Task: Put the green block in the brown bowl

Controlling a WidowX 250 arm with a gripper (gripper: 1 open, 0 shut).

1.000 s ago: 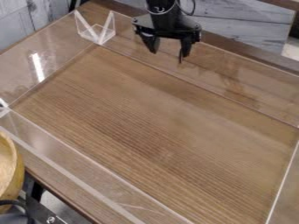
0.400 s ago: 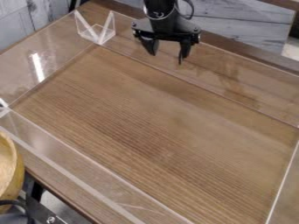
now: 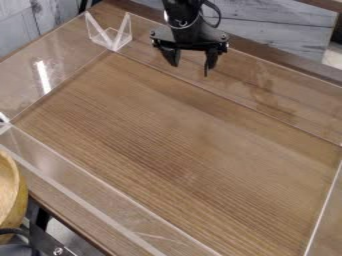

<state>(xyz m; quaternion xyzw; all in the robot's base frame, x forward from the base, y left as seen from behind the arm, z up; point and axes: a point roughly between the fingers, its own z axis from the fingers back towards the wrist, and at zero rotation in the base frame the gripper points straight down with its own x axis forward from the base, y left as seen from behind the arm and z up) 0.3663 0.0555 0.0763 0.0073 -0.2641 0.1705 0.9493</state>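
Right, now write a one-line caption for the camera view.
Black gripper open above the wooden table, brown bowl partly visible at the left edge.

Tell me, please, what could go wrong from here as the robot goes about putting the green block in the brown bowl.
The open black gripper has no green block in view beneath it, so it might close on nothing. The round tan wooden bowl is cut off by the picture's left edge, so a release there may be hard to check.
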